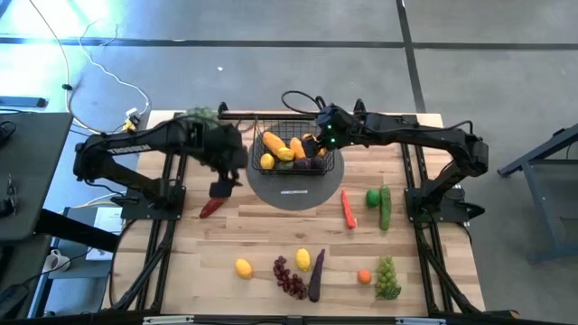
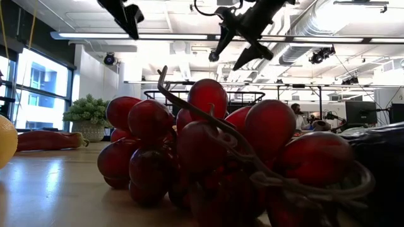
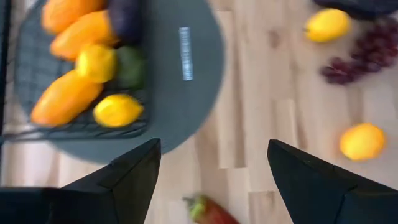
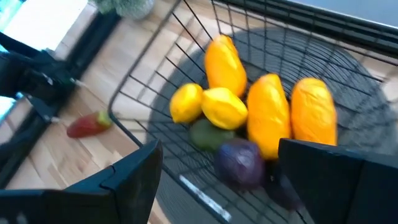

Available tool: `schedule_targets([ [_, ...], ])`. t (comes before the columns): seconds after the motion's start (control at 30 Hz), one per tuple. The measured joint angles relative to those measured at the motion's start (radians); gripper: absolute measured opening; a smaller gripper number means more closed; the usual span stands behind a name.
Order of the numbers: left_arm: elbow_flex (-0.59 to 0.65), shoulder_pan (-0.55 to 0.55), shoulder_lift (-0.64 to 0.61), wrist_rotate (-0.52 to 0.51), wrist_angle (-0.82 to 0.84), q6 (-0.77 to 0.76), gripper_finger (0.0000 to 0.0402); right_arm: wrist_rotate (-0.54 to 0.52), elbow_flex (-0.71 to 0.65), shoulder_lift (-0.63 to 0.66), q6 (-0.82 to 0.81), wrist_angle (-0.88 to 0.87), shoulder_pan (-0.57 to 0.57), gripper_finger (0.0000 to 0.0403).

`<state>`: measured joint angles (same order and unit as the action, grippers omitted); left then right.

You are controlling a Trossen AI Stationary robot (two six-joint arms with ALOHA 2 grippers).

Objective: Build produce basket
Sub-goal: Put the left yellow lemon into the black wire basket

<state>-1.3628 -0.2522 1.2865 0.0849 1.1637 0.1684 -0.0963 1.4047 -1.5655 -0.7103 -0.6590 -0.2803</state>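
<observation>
The black wire basket [image 1: 291,143] stands on a round dark grey disc [image 1: 293,191] at the table's far middle. It holds orange mangoes [image 4: 268,113], yellow lemons [image 4: 222,107], a green piece [image 4: 208,134] and a purple piece [image 4: 239,163]. My right gripper [image 4: 217,180] hangs open above the basket's right part, with nothing between its fingers. Left of the disc, my left gripper [image 3: 214,168] is open and empty above the bare wood, and the red pepper [image 1: 209,208] lies just below it. More produce lies loose near the front edge.
A carrot [image 1: 349,209], a cucumber [image 1: 386,208] and a small green fruit [image 1: 372,197] lie right of the disc. Near the front edge are lemons [image 1: 243,267], purple grapes [image 1: 289,275], an eggplant [image 1: 316,275], an orange [image 1: 364,276] and green grapes [image 1: 387,276]. A leafy bunch [image 1: 200,115] sits far left.
</observation>
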Motion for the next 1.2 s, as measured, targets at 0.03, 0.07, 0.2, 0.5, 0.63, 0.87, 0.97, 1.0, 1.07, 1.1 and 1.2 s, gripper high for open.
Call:
schedule_targets([
  [0.03,0.0,0.024,0.0,0.0,0.0,0.0,0.0284,0.0,0.018,0.0,0.008,-0.041,0.001,0.03],
  [0.07,0.0,0.046,0.0,0.0,0.0,-0.001,0.0284,0.0,0.035,0.0,0.011,-0.087,0.002,0.03],
  [0.2,0.013,0.124,0.0,-0.001,-0.029,-0.045,0.0284,-0.009,0.104,0.0,0.036,-0.232,0.014,0.03],
  [0.5,0.189,0.285,0.001,-0.002,-0.215,-0.096,0.0284,-0.013,0.138,0.0,0.083,-0.325,0.056,0.03],
  [0.63,0.253,0.348,0.001,-0.002,-0.309,-0.116,0.0284,-0.015,0.138,0.0,0.083,-0.326,0.067,0.03],
  [0.87,0.336,0.458,0.007,-0.006,-0.415,-0.087,0.0284,-0.014,0.138,0.0,0.083,-0.325,0.067,0.03],
  [0.97,0.371,0.499,0.008,-0.006,-0.465,-0.087,0.0284,-0.014,0.138,0.0,0.082,-0.325,0.067,0.03],
  [1.0,0.382,0.513,0.008,-0.006,-0.485,-0.087,0.0284,-0.014,0.138,0.0,0.082,-0.325,0.067,0.03],
  [1.07,0.4,0.537,0.01,-0.006,-0.511,-0.087,0.0284,-0.014,0.138,0.0,0.082,-0.325,0.067,0.03],
  [1.1,0.408,0.549,0.016,-0.006,-0.527,-0.087,0.0284,-0.014,0.138,0.0,0.083,-0.325,0.067,0.03],
  [1.2,0.436,0.586,0.021,-0.006,-0.564,-0.087,0.0284,-0.014,0.138,0.0,0.082,-0.325,0.067,0.03],
])
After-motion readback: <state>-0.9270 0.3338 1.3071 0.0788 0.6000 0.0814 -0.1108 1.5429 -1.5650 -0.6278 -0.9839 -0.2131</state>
